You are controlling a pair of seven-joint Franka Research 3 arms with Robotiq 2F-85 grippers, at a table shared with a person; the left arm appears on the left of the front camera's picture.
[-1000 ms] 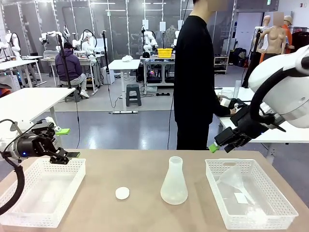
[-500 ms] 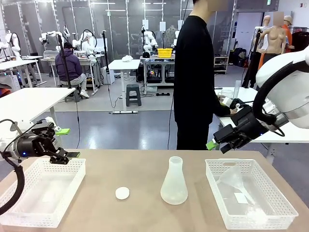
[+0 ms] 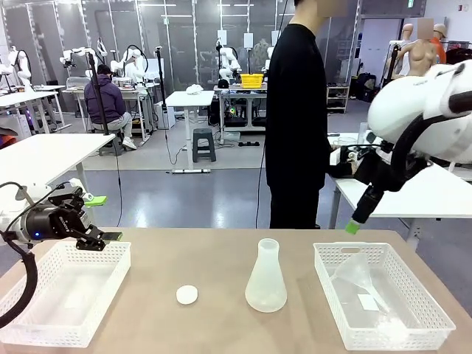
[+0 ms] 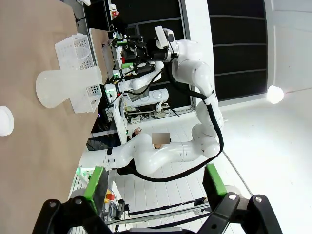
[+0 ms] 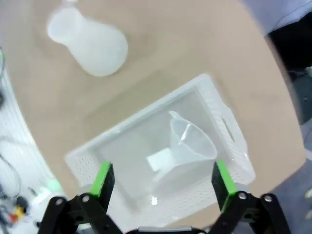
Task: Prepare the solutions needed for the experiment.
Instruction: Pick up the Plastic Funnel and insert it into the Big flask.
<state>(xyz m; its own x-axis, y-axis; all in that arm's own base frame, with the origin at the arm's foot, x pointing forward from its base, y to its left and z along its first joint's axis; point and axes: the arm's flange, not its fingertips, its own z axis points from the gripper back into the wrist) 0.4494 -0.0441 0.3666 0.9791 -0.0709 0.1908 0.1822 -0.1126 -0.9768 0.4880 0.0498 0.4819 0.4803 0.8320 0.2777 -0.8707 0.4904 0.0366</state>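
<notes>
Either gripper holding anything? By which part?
Nothing held: left gripper and right gripper both open and empty; the right one hovers above the basket with the funnel.

Table count. White baskets: two, the left basket (image 3: 44, 332) and the right basket (image 3: 398, 336). Frosted conical flask (image 3: 265, 277): one. Small round white cap (image 3: 186, 294): one. Clear funnel (image 3: 355, 274): one. Grippers: two, the left gripper (image 3: 105, 218) and the right gripper (image 5: 162, 178). Person (image 3: 295, 125) at the far side: one.
</notes>
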